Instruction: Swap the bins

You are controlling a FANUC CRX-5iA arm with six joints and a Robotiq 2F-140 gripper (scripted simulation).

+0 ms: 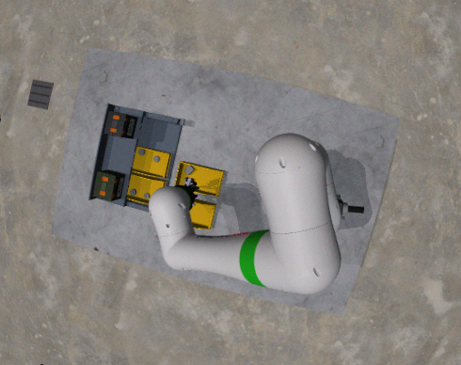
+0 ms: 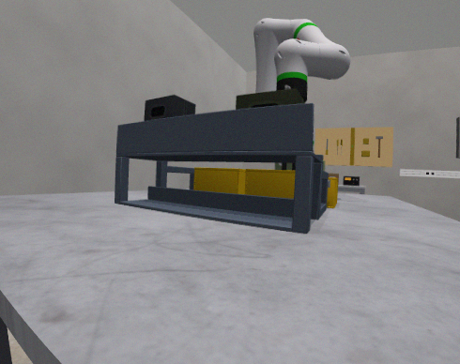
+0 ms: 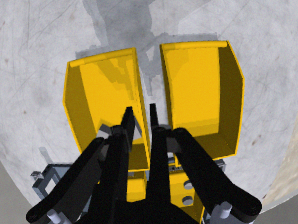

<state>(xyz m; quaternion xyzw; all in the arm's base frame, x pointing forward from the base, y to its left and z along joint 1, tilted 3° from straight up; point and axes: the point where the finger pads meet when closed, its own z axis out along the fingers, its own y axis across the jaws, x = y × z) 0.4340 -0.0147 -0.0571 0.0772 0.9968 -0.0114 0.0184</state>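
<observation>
The yellow bin with parts (image 1: 208, 180) (image 3: 107, 82) stands upright on the table in front of the shelf; grey parts show near its back. The empty yellow bin (image 1: 204, 216) (image 3: 195, 90) stands upright beside it, a narrow strip apart. My gripper (image 1: 194, 189) (image 3: 142, 114) points down, its fingers partly open. In the wrist view the fingertips straddle the parts bin's side wall beside the empty bin, with space showing around the wall. I see no grip; their exact height is unclear. The shelf (image 1: 114, 152) (image 2: 213, 133) has a gap (image 1: 161, 133) at one end of its bin row.
Two yellow bins with round parts (image 1: 151, 161) (image 1: 139, 184) fill the rest of the shelf row beside the gap. Two dark boxes (image 1: 121, 124) (image 1: 109, 185) stand on the upper board. My forearm reaches over the table beside the empty bin.
</observation>
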